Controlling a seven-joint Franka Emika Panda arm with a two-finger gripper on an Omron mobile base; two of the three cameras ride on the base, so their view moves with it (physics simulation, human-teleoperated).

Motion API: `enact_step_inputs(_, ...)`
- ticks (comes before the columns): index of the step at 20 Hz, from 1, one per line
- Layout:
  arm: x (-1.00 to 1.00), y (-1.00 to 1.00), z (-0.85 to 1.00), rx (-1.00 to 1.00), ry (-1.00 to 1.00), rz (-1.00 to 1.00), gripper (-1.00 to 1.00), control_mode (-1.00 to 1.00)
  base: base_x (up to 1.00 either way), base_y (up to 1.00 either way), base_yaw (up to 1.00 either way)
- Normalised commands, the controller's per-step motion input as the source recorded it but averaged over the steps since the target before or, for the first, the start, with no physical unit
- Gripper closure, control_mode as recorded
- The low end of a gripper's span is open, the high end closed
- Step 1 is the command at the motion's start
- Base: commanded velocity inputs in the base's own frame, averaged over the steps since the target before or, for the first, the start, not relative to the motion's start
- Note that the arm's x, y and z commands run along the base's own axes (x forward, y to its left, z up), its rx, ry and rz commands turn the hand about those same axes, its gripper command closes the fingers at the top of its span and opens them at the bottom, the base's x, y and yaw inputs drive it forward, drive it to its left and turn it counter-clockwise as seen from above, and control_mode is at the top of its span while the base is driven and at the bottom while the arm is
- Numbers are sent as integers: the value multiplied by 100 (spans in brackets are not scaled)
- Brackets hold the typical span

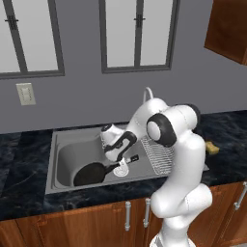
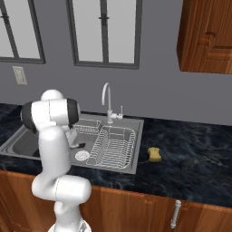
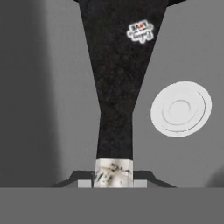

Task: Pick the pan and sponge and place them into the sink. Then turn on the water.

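Observation:
The black pan (image 1: 89,174) lies on the floor of the grey steel sink (image 1: 62,140), its handle pointing right toward the white drain. My gripper (image 1: 126,163) is low in the basin at the handle's end. In the hand view the pan handle (image 3: 118,65) runs straight up from my gripper (image 3: 113,179), whose fingers press against both sides of its pale tip, shut on it. The yellow sponge (image 1: 211,147) rests on the black counter right of the sink (image 2: 131,122), the same sponge (image 2: 155,154) well away from the arm. No stream falls from the faucet (image 2: 107,102).
A wire dish rack (image 2: 113,145) fills the sink's right part. The round white drain (image 3: 180,108) lies just right of the handle. A wooden wall cabinet (image 2: 206,36) hangs at the upper right. Windows and a wall outlet (image 1: 25,93) are behind the counter.

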Motion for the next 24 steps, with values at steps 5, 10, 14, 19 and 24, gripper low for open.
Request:
enact_step_inputs(5,45,0,-48,0,2,5,100,-100,0,0,0)
enact_step_inputs(10,50,0,-55,0,2,2,100,-100,0,0,0)
enact_step_inputs(14,53,8,-56,-1,1,0,100,-100,0,0,0)
enact_step_inputs(19,53,8,-49,-1,3,0,100,-100,0,0,0)
enact_step_inputs(24,42,1,-41,0,4,0,100,-100,0,0,0)
